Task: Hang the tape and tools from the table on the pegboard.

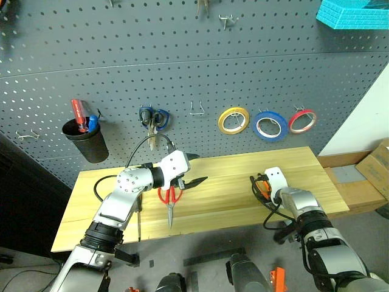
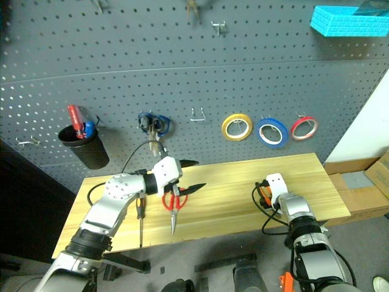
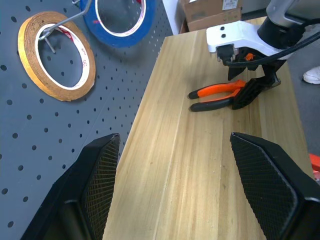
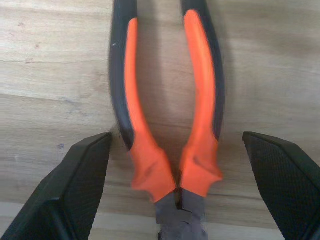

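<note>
The blue tape hangs on a hook of the dark grey pegboard, between a yellow ring and a red ring. On the wooden table lie the red-handled scissors, the slim screwdriver and the orange-and-black pliers. My right gripper is low over the pliers, open, one finger on each side of their hinge end. Above the scissors my left gripper hangs open and holds nothing, pointing along the table toward the right.
Blue-handled scissors hang on the pegboard, and a black cup with a red-handled tool hangs at the left. An empty hook sits between the scissors and the yellow ring. Cardboard boxes stand past the table's right end.
</note>
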Motion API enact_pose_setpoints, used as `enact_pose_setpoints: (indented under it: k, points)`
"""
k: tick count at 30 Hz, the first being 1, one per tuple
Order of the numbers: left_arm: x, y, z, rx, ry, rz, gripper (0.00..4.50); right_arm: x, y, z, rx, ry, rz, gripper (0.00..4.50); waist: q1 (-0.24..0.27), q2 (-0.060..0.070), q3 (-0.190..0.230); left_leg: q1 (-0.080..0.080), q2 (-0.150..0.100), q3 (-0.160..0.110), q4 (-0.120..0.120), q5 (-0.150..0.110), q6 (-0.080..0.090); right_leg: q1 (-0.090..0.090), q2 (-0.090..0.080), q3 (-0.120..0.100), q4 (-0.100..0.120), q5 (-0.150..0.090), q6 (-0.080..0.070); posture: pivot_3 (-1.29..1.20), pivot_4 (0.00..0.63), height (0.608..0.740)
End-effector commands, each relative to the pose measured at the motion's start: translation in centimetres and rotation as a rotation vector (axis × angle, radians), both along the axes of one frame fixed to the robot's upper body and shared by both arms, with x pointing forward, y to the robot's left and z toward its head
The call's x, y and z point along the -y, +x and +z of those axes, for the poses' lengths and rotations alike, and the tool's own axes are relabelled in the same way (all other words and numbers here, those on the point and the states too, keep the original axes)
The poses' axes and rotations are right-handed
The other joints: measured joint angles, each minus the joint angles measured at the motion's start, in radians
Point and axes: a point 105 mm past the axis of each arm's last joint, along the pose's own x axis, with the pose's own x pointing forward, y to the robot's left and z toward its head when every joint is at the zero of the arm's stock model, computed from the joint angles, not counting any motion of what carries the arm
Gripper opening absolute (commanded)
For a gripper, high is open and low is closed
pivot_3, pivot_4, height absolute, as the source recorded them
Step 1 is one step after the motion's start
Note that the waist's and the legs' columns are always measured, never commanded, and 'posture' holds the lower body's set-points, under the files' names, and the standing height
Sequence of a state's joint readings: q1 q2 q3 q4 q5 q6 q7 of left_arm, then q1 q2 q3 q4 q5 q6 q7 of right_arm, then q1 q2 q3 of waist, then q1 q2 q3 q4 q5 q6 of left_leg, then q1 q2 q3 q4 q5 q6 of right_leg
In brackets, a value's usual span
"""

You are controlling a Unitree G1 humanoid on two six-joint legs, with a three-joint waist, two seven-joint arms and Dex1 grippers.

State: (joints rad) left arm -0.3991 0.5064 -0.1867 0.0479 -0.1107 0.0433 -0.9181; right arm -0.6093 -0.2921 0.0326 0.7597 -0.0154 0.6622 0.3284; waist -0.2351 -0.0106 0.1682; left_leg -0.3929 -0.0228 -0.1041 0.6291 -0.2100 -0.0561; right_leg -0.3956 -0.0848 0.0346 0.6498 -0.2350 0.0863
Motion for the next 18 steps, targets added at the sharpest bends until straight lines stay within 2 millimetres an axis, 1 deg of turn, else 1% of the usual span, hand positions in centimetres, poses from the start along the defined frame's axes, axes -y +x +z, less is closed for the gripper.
enact_pose_setpoints:
  k: [1,4,6,9,11,14,16,18]
  points:
    - [-0.1,-0.9,1.0,-0.027,-0.079,-0.016,3.73,-0.3,-0.1,-0.8,-0.025,0.003,0.026,4.49,-0.010,-0.002,-0.005,0.000,0.000,0.000,0.000,0.000,0.000,0.000,0.000,0.000,0.000,0.000,0.000,-0.23,0.094,0.740]
    - [-1.1,-1.6,0.0,-0.085,-0.078,-0.001,3.73,-0.6,0.1,-1.2,-0.013,-0.024,0.043,3.87,-0.017,-0.004,-0.009,0.003,0.000,0.000,0.000,0.000,0.000,0.003,0.000,0.000,0.000,0.000,0.000,-0.23,0.094,0.740]
    - [-2.0,-1.9,-0.6,-0.120,-0.078,0.023,3.73,-1.2,0.4,-1.3,0.003,-0.020,0.047,3.23,-0.022,-0.005,-0.011,0.010,0.000,0.000,-0.001,0.000,0.000,0.009,0.000,0.000,-0.001,0.000,0.000,-0.22,0.097,0.740]
    - [-3.7,-1.8,-1.3,-0.140,-0.084,0.084,3.73,-2.7,0.6,-1.4,0.036,-0.010,0.070,2.27,-0.028,-0.008,-0.013,0.012,0.001,0.000,-0.001,0.000,0.000,0.010,0.002,0.001,-0.001,0.001,-0.001,-0.22,0.097,0.740]
    - [-4.9,-1.4,-1.5,-0.131,-0.093,0.142,3.73,-3.6,0.8,-1.5,0.058,-0.005,0.075,2.24,-0.030,-0.010,-0.014,0.012,0.001,0.000,-0.001,0.000,0.001,0.010,0.003,0.002,-0.001,0.002,-0.002,-0.21,0.097,0.740]
    - [-6.1,-1.2,-1.1,-0.065,-0.105,0.192,3.73,-4.7,1.7,-0.4,0.147,-0.017,0.093,2.24,-0.035,-0.010,-0.015,0.013,0.002,-0.001,0.000,0.000,0.001,0.010,0.004,0.003,-0.001,0.002,-0.002,-0.20,0.097,0.740]
    - [-6.8,-1.3,-0.7,-0.038,-0.143,0.233,3.73,-6.1,2.5,1.7,0.253,-0.008,0.140,2.24,-0.033,-0.010,-0.015,0.012,0.002,-0.001,-0.001,0.000,0.001,0.008,0.004,0.003,-0.001,0.003,-0.002,-0.19,0.098,0.740]
    - [-7.6,-1.6,-0.4,-0.029,-0.184,0.273,3.73,-7.6,2.7,4.2,0.367,0.024,0.183,2.24,-0.030,-0.009,-0.014,0.010,0.002,-0.001,-0.002,0.000,0.001,0.006,0.004,0.004,-0.001,0.002,-0.002,-0.19,0.099,0.740]
